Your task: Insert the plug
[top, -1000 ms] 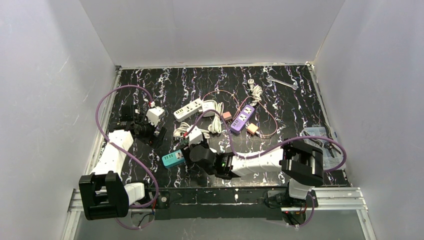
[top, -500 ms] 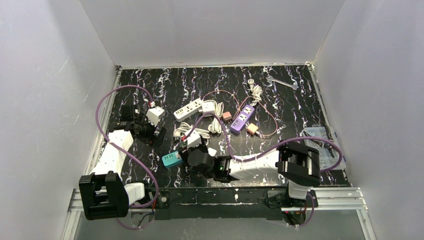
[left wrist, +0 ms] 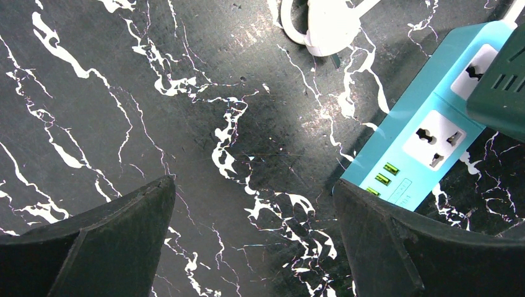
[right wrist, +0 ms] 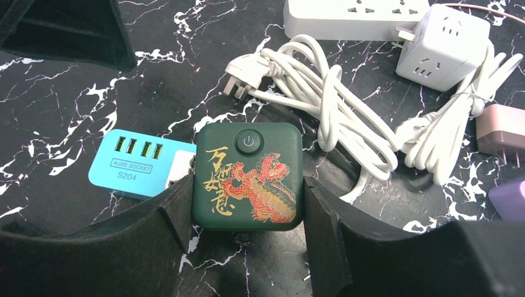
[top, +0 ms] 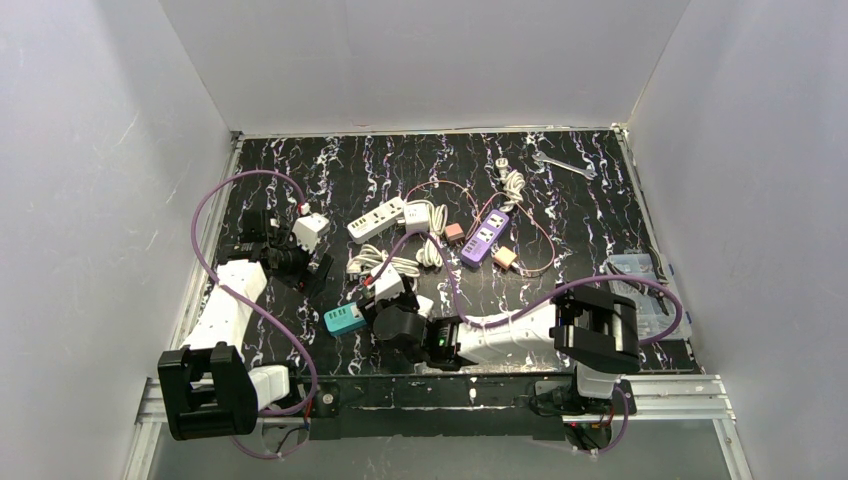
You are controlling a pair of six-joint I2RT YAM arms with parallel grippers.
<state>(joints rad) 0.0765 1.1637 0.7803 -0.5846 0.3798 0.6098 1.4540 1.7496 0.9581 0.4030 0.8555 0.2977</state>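
The plug is a dark green cube (right wrist: 247, 176) with a red and gold dragon and a power button on top. My right gripper (right wrist: 246, 192) is shut on its two sides. It sits over the right end of the teal power strip (right wrist: 133, 164), covering a socket; its prongs are hidden. In the left wrist view a corner of the green cube (left wrist: 501, 80) overlaps the teal strip (left wrist: 433, 130). My left gripper (left wrist: 254, 185) hangs open over bare table, its right finger beside the strip's USB end. From above, the teal strip (top: 344, 319) lies between both grippers.
A coiled white cable (right wrist: 334, 105) with a loose plug lies just behind the cube. Farther back are a white power strip (top: 375, 219), a white cube adapter (top: 417, 215), a purple strip (top: 484, 237), a pink adapter (top: 454, 232) and a wrench (top: 565, 165). A clear box (top: 640, 285) sits at the right edge.
My right arm has drawn the green cube nearer and lower, onto the end of the teal strip. The left arm has not moved.
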